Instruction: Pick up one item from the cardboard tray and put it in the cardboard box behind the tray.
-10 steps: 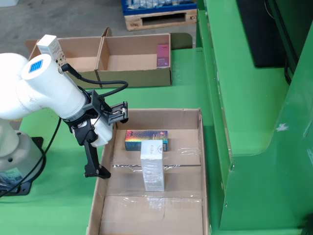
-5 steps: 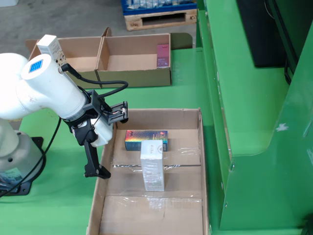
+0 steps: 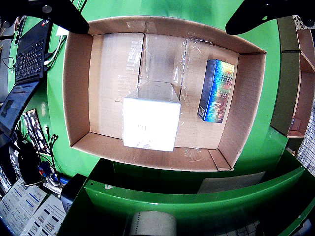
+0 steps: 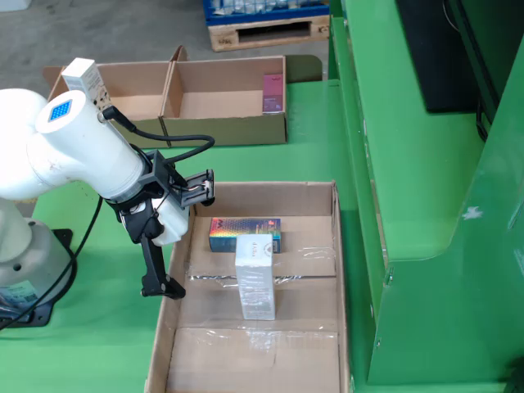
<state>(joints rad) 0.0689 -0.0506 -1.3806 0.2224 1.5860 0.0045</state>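
A cardboard tray (image 4: 326,246) lies on the green table. In it stand a white box (image 4: 256,278) and, behind it, a dark rainbow-patterned box (image 4: 244,233) lying on its side. My gripper (image 4: 185,240) hovers at the tray's left wall, open and empty. In the wrist view I look straight down into the tray (image 3: 79,103): the white box (image 3: 150,120) is in the centre, the patterned box (image 3: 216,91) to its right, and the gripper (image 3: 160,19) has its two black fingertips spread wide at the top corners. Behind the tray is a two-compartment cardboard box (image 4: 221,102).
A pink packet (image 4: 273,92) leans in the right compartment of the box behind. A tall green frame (image 4: 426,246) rises right of the tray. The arm's base (image 4: 24,262) is at the left. A laptop (image 3: 29,54) shows in the wrist view. A pallet (image 4: 266,33) lies beyond.
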